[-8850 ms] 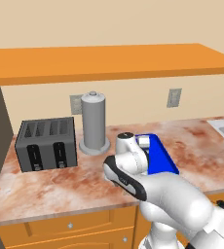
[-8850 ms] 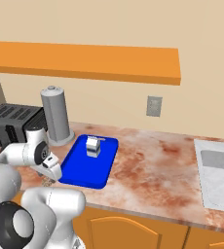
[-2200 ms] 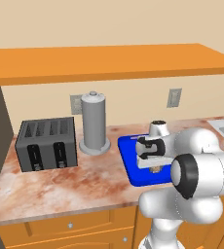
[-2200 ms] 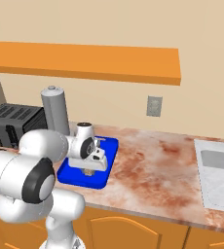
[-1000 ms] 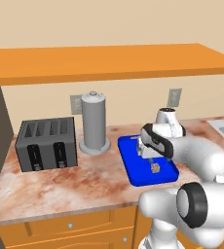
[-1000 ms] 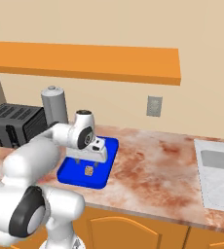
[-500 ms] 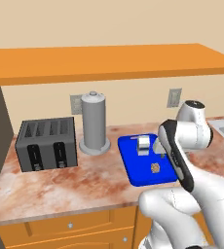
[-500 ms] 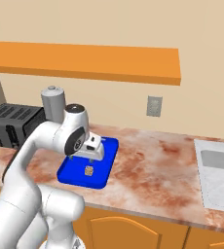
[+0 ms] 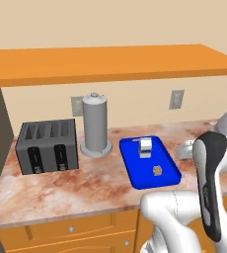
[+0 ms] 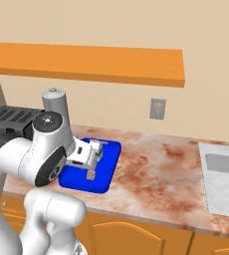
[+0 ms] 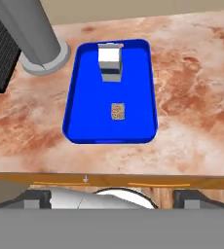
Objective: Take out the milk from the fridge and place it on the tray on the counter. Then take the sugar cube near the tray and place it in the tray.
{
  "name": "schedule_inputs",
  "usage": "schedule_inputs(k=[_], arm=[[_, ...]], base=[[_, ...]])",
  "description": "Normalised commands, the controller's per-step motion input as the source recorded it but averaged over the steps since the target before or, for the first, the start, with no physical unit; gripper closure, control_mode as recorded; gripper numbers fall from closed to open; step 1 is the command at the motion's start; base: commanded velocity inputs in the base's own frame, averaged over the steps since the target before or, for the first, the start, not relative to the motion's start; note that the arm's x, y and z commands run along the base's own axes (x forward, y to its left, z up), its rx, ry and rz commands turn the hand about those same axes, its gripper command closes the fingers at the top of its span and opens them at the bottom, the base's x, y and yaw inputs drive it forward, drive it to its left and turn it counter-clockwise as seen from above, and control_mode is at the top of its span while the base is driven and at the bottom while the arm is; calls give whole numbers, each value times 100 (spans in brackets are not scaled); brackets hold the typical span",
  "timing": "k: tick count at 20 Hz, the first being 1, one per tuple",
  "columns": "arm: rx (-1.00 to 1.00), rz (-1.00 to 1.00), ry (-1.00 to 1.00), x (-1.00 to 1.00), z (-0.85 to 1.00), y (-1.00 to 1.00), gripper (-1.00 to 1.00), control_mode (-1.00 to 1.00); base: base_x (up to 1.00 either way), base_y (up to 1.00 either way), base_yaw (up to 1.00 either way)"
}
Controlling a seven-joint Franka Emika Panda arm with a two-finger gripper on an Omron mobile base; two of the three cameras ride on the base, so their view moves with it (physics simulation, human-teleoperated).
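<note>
Claw (image 11: 112,198) spread wide, empty, above tray (image 11: 80,114); milk (image 11: 110,62) and sugar cube (image 11: 117,111) inside tray.

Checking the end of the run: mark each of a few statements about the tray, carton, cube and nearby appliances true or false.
1. The milk stands upright on the tray. True.
2. The sugar cube lies on the counter outside the tray. False: it sits inside the tray, apart from the milk.
3. The toaster stands on the tray. False: it stands on the counter, beyond the grey canister.
4. The gripper holds the sugar cube. False: the cube rests free on the tray.
5. The grey canister stands between toaster and tray. True.
</note>
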Motion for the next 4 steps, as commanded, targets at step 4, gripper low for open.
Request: schedule_inputs(k=[4], arm=[[5,0,-5,-54,100,0,-100,-100]], base=[[0,0,0]])
